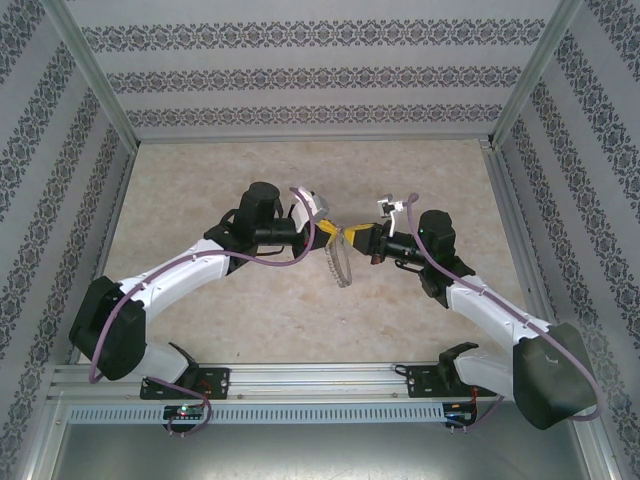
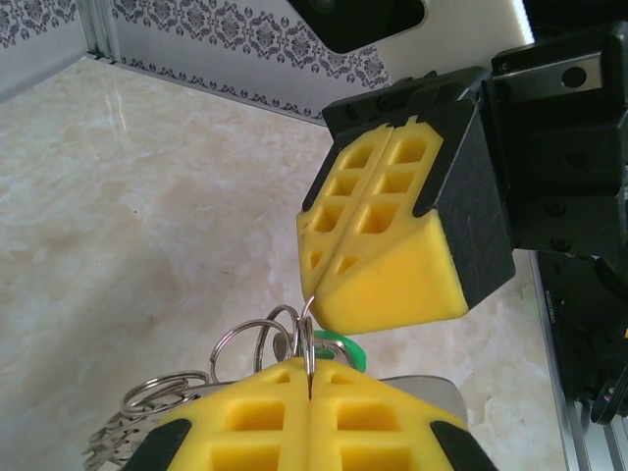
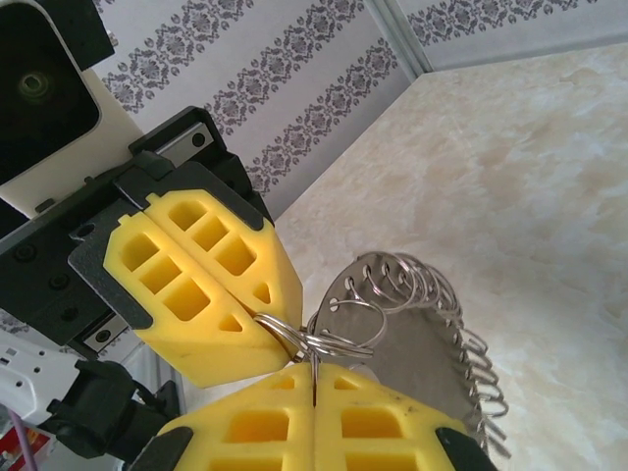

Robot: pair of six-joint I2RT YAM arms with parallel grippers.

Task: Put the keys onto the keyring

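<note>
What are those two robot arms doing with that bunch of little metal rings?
The two arms meet above the middle of the table. The left gripper and the right gripper are both shut, tip to tip, each pinching thin wire loops of the keyring, whose fringe of small silvery rings hangs below them. A green key head peeks out beside the left gripper's pads. Whether it is threaded on cannot be told.

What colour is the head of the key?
Bright green key head, clearest in the left wrist view.
</note>
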